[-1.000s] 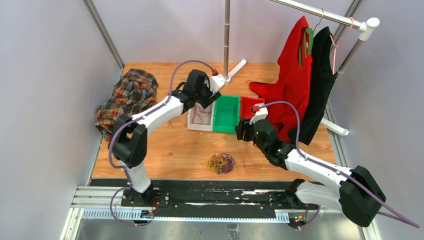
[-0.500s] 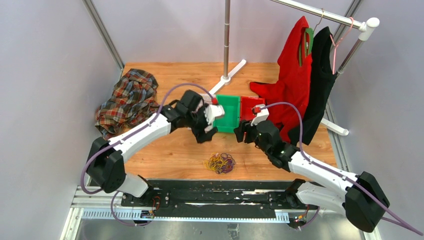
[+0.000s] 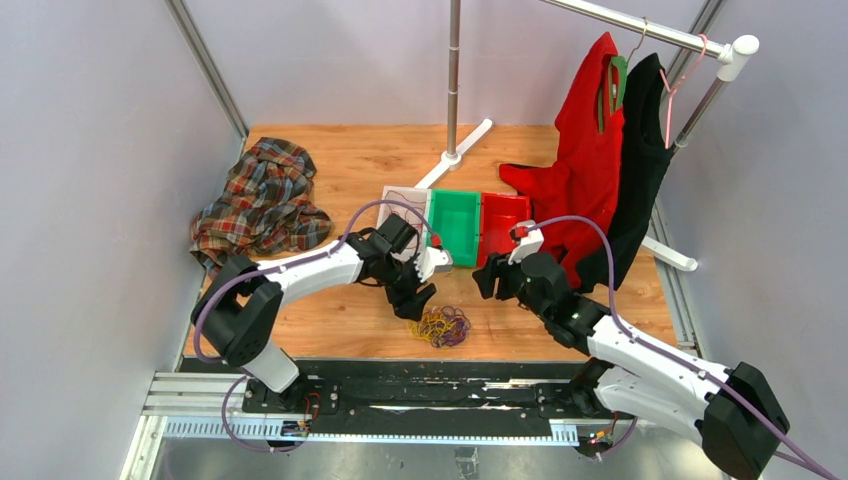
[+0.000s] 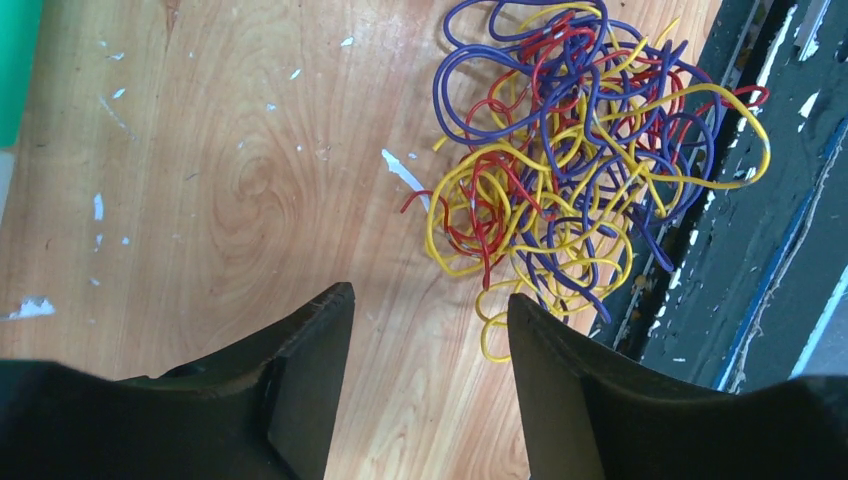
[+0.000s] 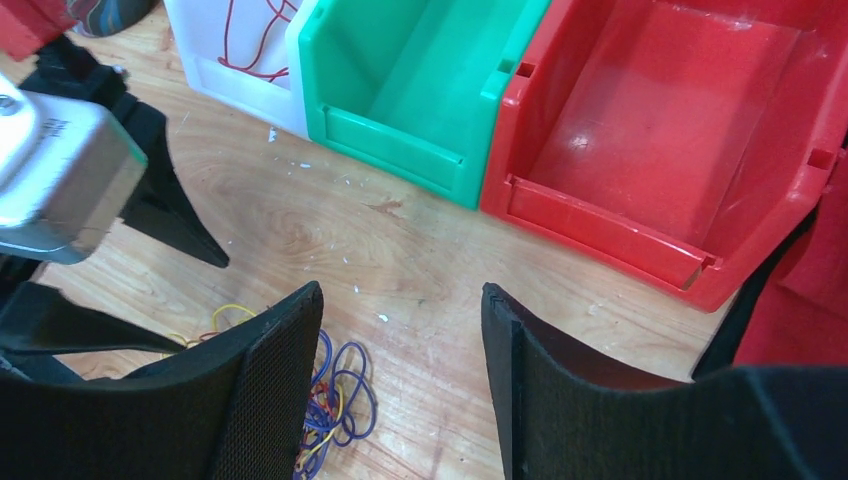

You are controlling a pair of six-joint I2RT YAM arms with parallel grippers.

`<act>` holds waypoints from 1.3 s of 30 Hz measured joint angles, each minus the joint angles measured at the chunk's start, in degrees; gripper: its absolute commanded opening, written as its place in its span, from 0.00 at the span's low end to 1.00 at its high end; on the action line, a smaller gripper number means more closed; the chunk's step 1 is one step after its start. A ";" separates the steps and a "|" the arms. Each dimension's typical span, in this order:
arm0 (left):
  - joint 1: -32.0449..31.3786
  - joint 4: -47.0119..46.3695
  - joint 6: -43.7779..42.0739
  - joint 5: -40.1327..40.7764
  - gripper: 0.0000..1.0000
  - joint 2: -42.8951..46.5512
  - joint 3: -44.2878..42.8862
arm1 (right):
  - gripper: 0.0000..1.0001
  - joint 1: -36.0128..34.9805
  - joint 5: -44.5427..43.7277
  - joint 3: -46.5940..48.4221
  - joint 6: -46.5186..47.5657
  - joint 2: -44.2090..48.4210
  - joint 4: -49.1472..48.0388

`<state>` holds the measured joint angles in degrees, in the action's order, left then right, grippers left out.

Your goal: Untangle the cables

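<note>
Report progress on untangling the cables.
Done: one red strand lies in the white bin. In hand: nothing; the left claw hovers open by the tangle, and the right claw is open too. Left: that red, yellow and purple tangle; the green bin and red bin look empty.

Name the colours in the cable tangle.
Purple, yellow and red; the tangle shows best in the left wrist view.
</note>
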<state>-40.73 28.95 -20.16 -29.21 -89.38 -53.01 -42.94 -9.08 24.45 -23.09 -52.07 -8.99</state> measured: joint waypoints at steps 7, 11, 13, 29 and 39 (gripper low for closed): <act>0.00 -5.46 3.69 -1.97 0.30 -2.80 0.22 | 0.57 0.00 2.25 0.00 -0.46 0.07 0.33; 0.00 -7.61 5.79 -2.58 0.06 -3.43 0.22 | 0.54 0.00 3.15 0.00 -0.81 0.11 0.33; 0.00 -7.78 6.58 -3.08 0.01 -3.45 0.09 | 0.52 0.00 3.56 0.00 -0.94 0.31 0.33; 1.22 4.81 7.08 -2.23 0.01 5.35 -12.39 | 0.70 -0.07 11.17 0.22 -0.76 0.85 -1.46; 1.22 8.00 9.55 -0.74 0.01 7.74 -12.68 | 0.70 -5.31 14.73 4.79 1.03 -4.94 -6.78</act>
<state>-39.51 36.95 -10.61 -29.95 -81.65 -65.69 -48.25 5.65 29.23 -22.06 -57.01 -15.77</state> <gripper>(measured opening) 0.017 0.705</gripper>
